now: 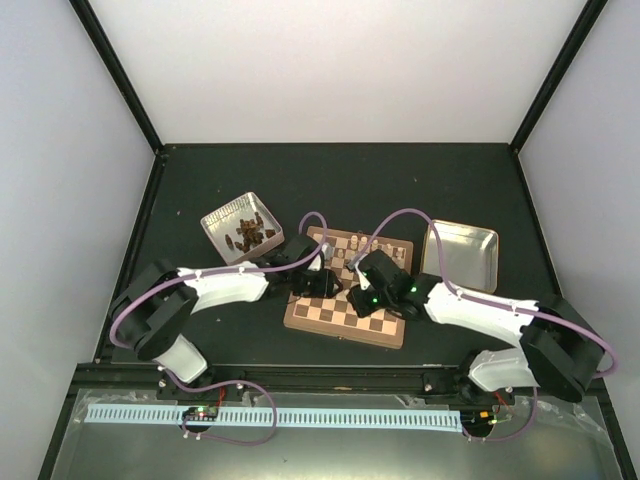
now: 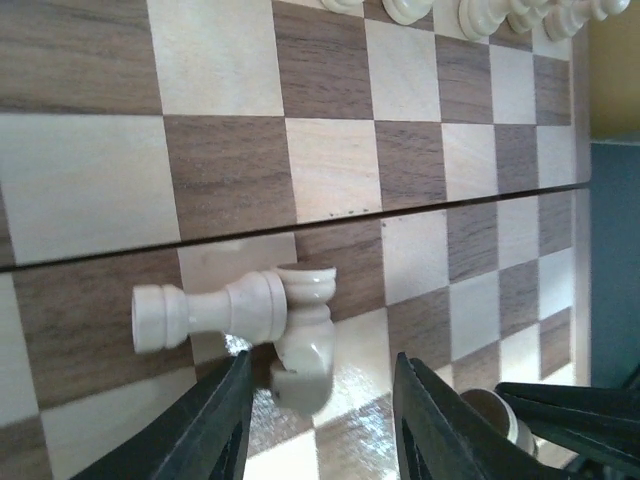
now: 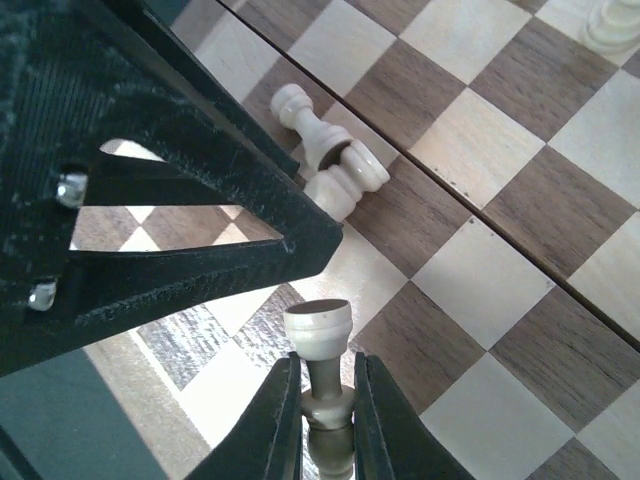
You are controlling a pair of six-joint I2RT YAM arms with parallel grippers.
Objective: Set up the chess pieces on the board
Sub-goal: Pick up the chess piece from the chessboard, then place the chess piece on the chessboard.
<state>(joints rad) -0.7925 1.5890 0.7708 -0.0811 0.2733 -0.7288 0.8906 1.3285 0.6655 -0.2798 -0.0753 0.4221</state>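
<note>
Left end effector (image 2: 322, 368) is open over the board (image 2: 330, 170); two toppled chess pieces (image 2: 240, 310) lie touching just ahead of it. Right end effector (image 3: 326, 365) grips one cream piece (image 3: 318, 325) above the board.

board (image 1: 328, 313) mid-desk (image 1: 300, 180). left tin (image 1: 222, 220) behind-left of it, loose pieces (image 1: 250, 236) inside; right tin (image 1: 462, 256) just right. row of chess pieces (image 2: 480, 14) on board's far edge. two toppled pieces (image 2: 262, 308) lie touching by the centre seam; single piece (image 3: 318, 326) near them, in right tool (image 3: 327, 372).
</note>
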